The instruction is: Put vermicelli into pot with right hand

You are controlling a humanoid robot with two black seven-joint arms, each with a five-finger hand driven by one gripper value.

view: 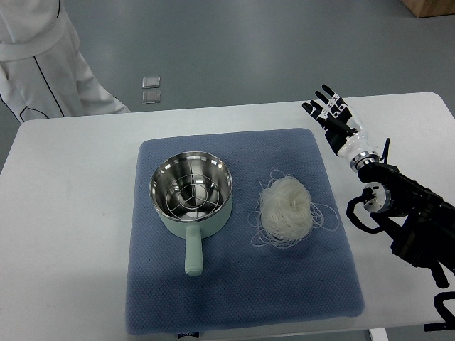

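Observation:
A pale green pot (192, 195) with a steel inside and a wire rack in it stands on the left half of a blue mat (242, 284), its handle pointing toward the near edge. A white nest of vermicelli (286, 208) lies on the mat just right of the pot, loose strands trailing around it. My right hand (330, 111) hovers over the table beyond the mat's far right corner, fingers spread and holding nothing. It is well apart from the vermicelli. Its black arm (405, 213) enters from the right edge.
The mat lies on a white table (64, 213). A person in white clothing (43, 64) stands past the table's far left corner. Two small clear squares (151, 89) lie on the grey floor behind the table.

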